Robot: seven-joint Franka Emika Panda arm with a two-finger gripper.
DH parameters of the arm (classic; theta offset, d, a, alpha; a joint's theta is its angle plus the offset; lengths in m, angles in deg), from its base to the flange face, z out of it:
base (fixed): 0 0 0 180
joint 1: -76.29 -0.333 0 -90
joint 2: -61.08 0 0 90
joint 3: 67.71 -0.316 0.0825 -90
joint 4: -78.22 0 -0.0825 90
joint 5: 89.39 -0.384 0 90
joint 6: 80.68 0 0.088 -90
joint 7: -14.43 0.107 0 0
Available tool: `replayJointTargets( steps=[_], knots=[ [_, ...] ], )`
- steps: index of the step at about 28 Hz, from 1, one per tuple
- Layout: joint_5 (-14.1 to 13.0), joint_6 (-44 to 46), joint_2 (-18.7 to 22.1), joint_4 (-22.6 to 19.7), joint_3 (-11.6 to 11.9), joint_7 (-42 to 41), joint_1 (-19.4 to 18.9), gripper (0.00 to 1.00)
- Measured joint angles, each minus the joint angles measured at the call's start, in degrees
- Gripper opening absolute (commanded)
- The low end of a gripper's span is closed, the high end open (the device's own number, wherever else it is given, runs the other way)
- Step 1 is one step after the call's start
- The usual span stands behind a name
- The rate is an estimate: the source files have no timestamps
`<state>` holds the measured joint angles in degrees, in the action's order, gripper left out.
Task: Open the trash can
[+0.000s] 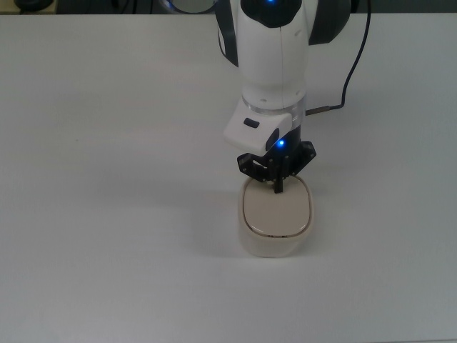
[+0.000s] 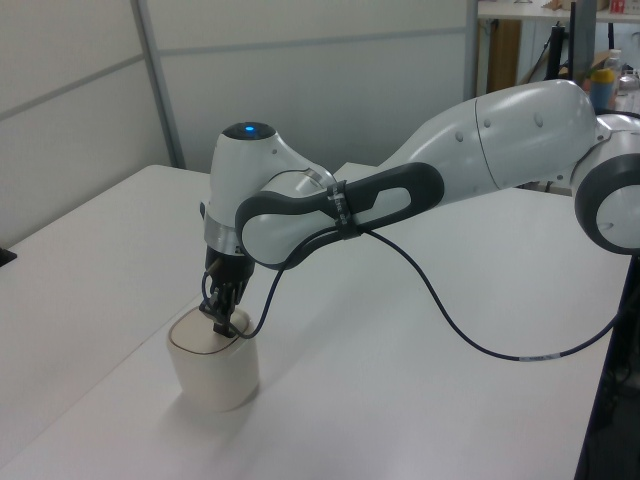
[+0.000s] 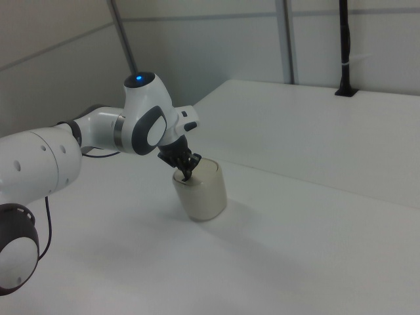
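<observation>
At the edge of the lid nearest the arm, the gripper [image 1: 278, 187] pointed down at a tilt with its two fingers drawn together into a single dark tip, closed on nothing and touching the beige lid [image 1: 276, 209] of the trash can [image 1: 275, 243]. In the top view the tip covered the spot near the lid's upper edge, so the small black button could not be seen there. In the left view the gripper [image 2: 222, 323] met the far right part of the lid, and in the right view the gripper [image 3: 187, 172] met the lid's left rim. The lid lay flat and shut on the cream-white body of the trash can [image 2: 213, 370], which stood upright on the white table [image 1: 107, 214]. Above the fingers a blue light glowed on the wrist, and the white arm [image 2: 400, 190] rose from the can and stretched away toward the left view's right. A black cable [image 2: 450, 320] hung from the arm in a loop over the table. Grey wall panels [image 2: 330, 70] stood behind the table in the left view.
</observation>
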<state>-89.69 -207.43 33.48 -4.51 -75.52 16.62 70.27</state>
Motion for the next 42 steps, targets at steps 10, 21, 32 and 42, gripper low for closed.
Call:
replayJointTargets(
  steps=[10, 21, 32, 42],
  knots=[
    [-3.21, 3.40, 4.64, 1.19, 0.52, 1.35, 0.73, 0.03],
    [-3.70, 14.59, 12.38, 1.18, 0.92, 1.35, 4.02, 0.03],
    [-2.09, 30.01, 18.09, 1.17, 4.14, -3.52, 4.45, 0.03],
    [-0.29, 34.83, 21.84, 0.44, 6.56, -4.34, 4.46, 0.03]
  ],
)
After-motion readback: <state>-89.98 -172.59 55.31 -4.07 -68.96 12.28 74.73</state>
